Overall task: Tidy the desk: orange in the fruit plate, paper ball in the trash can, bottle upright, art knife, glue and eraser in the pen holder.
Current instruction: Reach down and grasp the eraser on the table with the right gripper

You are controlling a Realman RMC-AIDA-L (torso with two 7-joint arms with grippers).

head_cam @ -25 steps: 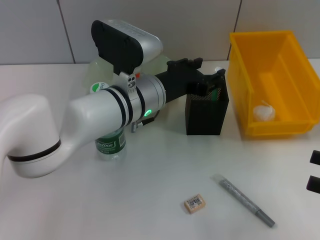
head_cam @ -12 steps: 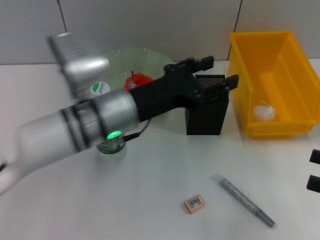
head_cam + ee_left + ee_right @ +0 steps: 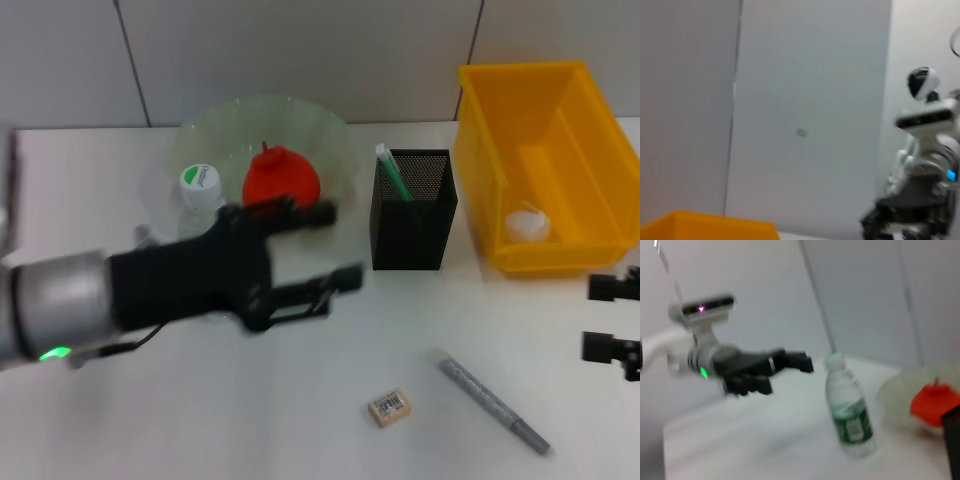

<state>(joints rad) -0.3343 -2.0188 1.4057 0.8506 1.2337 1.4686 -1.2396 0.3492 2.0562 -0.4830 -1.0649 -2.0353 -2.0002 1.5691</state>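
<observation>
Left claw [image 3: 330,245] spread, empty, above table; eraser [image 3: 389,407] lies well apart, nearer robot.

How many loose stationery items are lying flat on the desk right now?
2: the eraser near the front edge, and the art knife beside it, toward the robot's right. A glue stick stands in the pen holder; the left arm could hide more.

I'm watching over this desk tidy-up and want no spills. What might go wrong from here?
1. The left gripper, fingers open and empty, hangs close beside the upright bottle and the plate holding the orange; a swing could topple the bottle.
2. The eraser and knife lie flat on the table, and may slip when pinched.
3. The right gripper sits near the yellow bin.
</observation>
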